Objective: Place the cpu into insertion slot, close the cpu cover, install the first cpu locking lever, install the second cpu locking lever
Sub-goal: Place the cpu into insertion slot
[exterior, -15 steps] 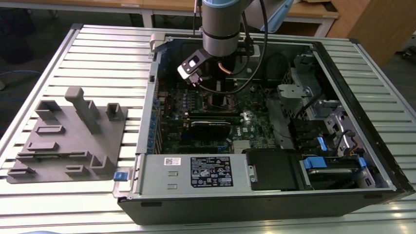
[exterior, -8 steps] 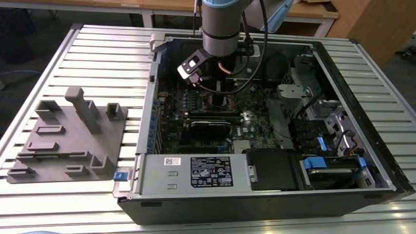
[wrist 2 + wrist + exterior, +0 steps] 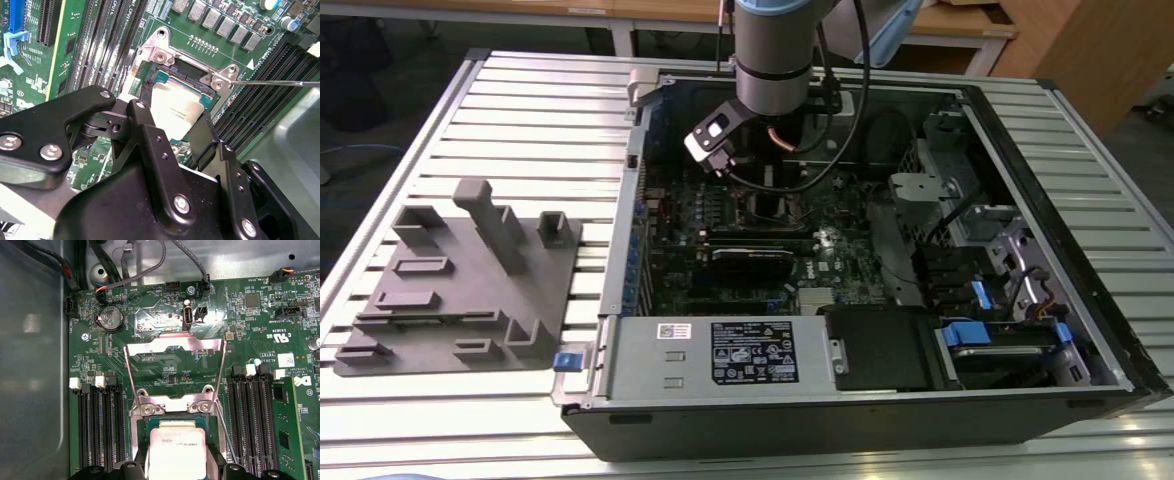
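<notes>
Spanning the exterior view, a slatted metal table (image 3: 1107, 130) carries an open computer case (image 3: 854, 420) lying on its side. A grey fixture block (image 3: 454, 280) with pegs and pockets rests on the table beside it, toward the exterior view's left. The robot arm (image 3: 774, 60) reaches down into the case over the green motherboard (image 3: 854, 260). A silver power supply box (image 3: 720, 350) with a label fills the near corner of the case.

In the first wrist view, banks of long black memory slots (image 3: 97, 425) flank the socket area on both sides. The black gripper (image 3: 175, 120) is down over the socket, and its fingers (image 3: 145, 125) stand against two opposite edges of the chip, closed on it.

The cpu cover (image 3: 170, 344) is swung open: its silver frame is folded back from its hinge, and bare board shows through its square window. The insertion slot (image 3: 214, 432) lies just beside that hinge, its dark rim showing around the chip. The cpu (image 3: 177, 102) sits within the slot between the fingers, silvery top facing up, with a strip of its green edge visible toward the hinge.

A thin metal rod (image 3: 280, 83) sticks out from the hinge bracket across the neighbouring memory slots. A round coin cell (image 3: 111, 318) sits on the board beyond the open cover.
</notes>
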### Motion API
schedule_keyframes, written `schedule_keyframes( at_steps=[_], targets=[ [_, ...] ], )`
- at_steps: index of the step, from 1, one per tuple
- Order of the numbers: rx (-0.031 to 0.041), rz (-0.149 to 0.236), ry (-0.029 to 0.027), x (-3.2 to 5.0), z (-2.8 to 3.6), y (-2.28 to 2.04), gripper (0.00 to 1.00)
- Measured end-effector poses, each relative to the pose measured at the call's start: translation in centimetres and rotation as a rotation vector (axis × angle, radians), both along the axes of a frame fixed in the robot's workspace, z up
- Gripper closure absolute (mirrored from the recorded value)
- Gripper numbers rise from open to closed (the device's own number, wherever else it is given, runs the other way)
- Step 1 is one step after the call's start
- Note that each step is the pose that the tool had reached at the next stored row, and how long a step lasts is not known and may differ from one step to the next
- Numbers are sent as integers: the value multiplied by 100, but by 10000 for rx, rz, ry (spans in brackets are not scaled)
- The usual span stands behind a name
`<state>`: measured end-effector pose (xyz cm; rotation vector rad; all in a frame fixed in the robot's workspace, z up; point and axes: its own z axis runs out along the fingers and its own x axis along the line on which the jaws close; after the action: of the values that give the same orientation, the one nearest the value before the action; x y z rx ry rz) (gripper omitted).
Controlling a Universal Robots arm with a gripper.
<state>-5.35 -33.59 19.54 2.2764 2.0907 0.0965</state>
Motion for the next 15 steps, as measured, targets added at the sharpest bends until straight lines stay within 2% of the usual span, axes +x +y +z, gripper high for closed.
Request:
schedule_keyframes(
  at_steps=[5,10,15],
  targets=[
    [-2,8,1,0,1,0,47],
    [2,306,2,0,-1,0,47],
    [4,348,1,0,-1,0,47]
  ],
)
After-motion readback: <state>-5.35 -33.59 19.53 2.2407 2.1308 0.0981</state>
